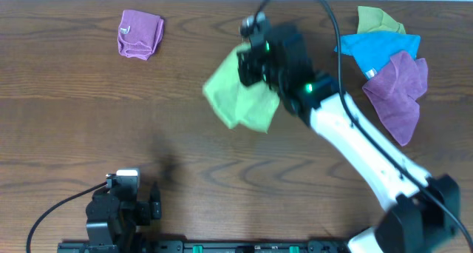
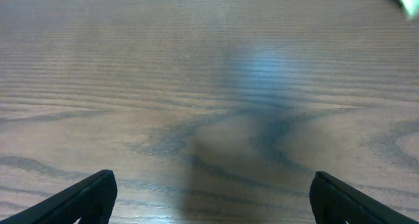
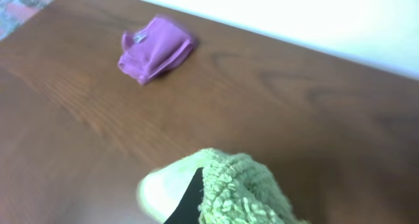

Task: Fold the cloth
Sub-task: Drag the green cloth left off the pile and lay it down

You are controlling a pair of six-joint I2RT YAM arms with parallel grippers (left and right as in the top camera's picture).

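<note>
A light green cloth (image 1: 238, 96) hangs in the air near the table's middle. My right gripper (image 1: 250, 61) is shut on the green cloth's edge, which fills the bottom of the right wrist view (image 3: 239, 188) and hides most of the fingers. My left gripper (image 2: 209, 198) is open and empty, low over bare wood at the table's front left (image 1: 122, 201).
A folded purple cloth (image 1: 140, 35) lies at the back left, also in the right wrist view (image 3: 156, 48). At the back right lie a yellow-green cloth (image 1: 375, 20), a blue cloth (image 1: 375, 47) and a purple cloth (image 1: 400, 90).
</note>
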